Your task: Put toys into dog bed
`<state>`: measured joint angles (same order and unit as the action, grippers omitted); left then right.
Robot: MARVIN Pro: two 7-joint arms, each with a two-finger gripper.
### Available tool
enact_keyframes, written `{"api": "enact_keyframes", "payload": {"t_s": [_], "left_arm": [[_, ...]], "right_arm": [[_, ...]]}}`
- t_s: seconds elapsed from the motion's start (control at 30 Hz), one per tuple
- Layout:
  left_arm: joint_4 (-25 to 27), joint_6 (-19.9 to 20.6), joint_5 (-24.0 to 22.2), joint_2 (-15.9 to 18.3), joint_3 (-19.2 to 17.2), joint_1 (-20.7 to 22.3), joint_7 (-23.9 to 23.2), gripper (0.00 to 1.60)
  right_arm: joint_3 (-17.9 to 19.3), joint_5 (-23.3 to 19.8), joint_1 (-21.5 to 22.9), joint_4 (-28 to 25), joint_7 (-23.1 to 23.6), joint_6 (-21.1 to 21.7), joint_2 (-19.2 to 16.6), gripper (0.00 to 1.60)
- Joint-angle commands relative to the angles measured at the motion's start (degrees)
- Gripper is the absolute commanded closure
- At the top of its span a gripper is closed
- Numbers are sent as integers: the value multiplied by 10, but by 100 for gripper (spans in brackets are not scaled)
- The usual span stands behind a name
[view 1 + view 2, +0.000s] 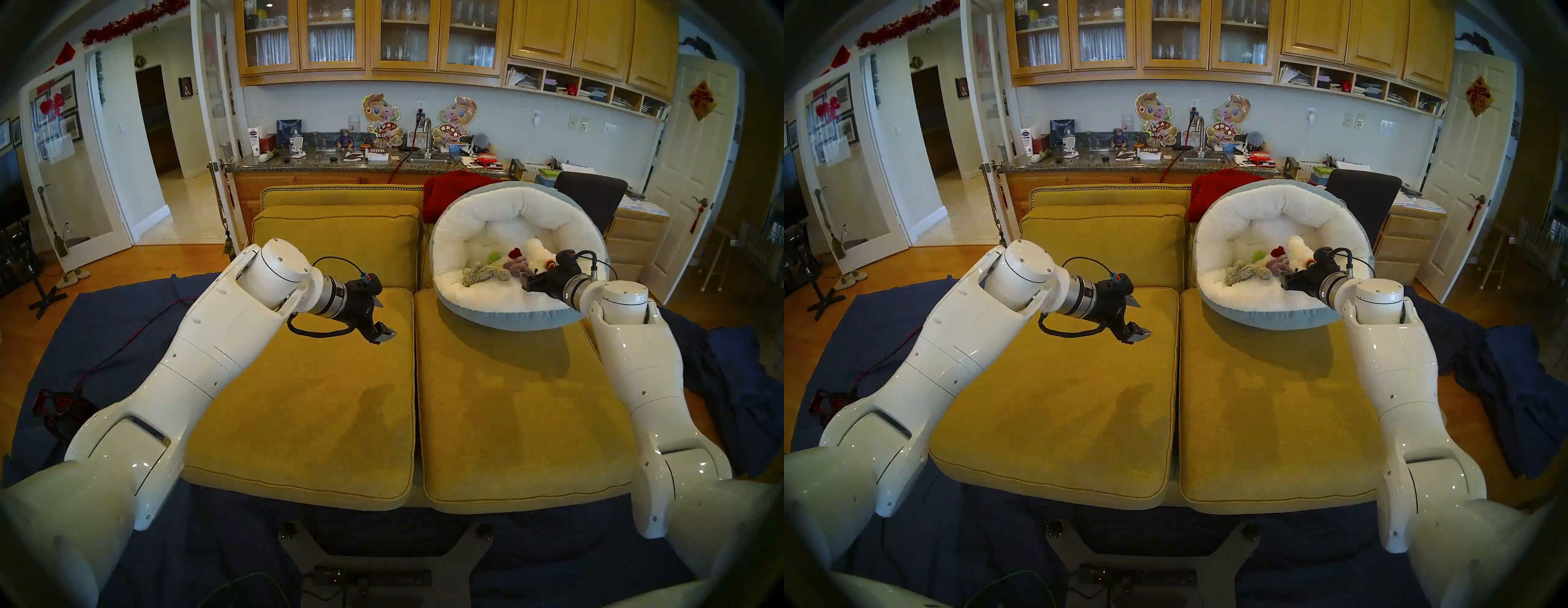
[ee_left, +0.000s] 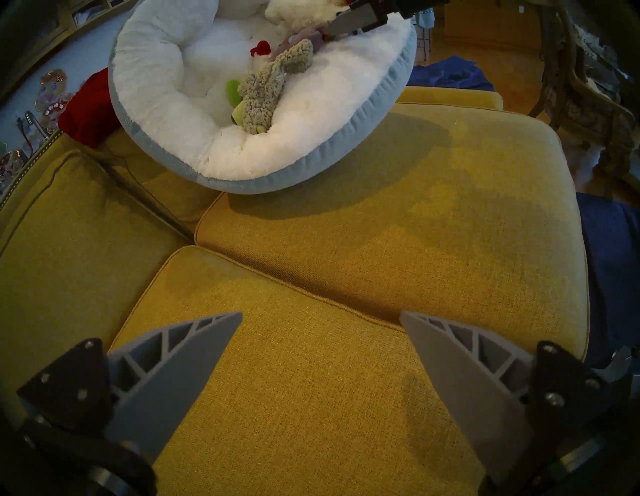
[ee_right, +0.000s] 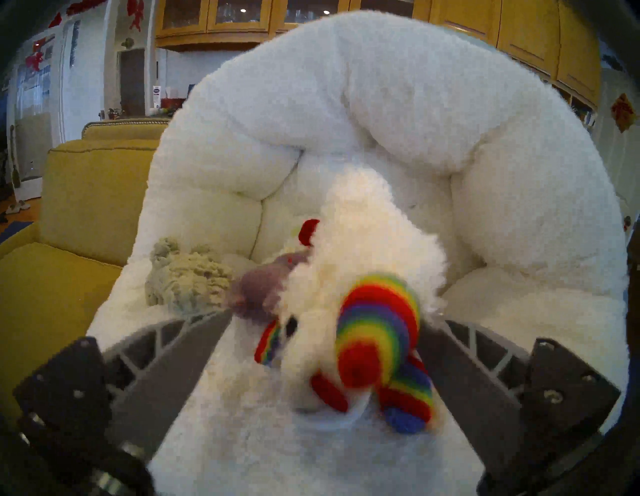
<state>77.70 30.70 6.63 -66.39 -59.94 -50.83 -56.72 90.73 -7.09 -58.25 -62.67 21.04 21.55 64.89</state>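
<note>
The dog bed (image 1: pixel 509 208), white inside and grey-blue outside, leans tilted on the right sofa cushion. In it lie the shaggy beige animal (image 1: pixel 483 274), the lime-green cactus (image 1: pixel 493 257), the lamb with dark-red ears (image 1: pixel 515 253), the purple animal (image 1: pixel 515 267) and the white lamb with rainbow ears (image 1: pixel 539 254). My right gripper (image 1: pixel 526 282) is open inside the bed. In the right wrist view the rainbow-eared lamb (image 3: pixel 367 277) lies between its spread fingers (image 3: pixel 180 363), blurred. My left gripper (image 1: pixel 382 320) is open and empty above the left seat cushion (image 2: pixel 311 398).
The mustard-yellow sofa has a back cushion (image 1: pixel 335 237) at the left. A red blanket (image 1: pixel 449 191) hangs behind the bed and a dark chair (image 1: pixel 589 195) stands at its right. Blue cloth (image 1: pixel 729 373) covers the floor around the sofa. A cluttered counter (image 1: pixel 339 163) runs behind.
</note>
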Motion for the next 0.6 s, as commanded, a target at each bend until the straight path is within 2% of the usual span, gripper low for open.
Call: {"api": "enact_keyframes", "payload": {"t_s": [0.0,0.3,0.47,0.57], "left_arm": [[13,-3,-5,-2,-14,22,1,0],[16,-6,-11,-3,-22,24,0,0],[17,-8,-16,-4,-27,23,-2,0],[18,-9,-19,-3,-29,23,-3,0]], "right_arm": [[8,0,67,17,-7,-8,-6,0],[15,-7,95,43,12,-30,-18,0],[11,-20,116,56,57,-55,-20,0],[15,-33,98,34,94,-72,-27,0]]}}
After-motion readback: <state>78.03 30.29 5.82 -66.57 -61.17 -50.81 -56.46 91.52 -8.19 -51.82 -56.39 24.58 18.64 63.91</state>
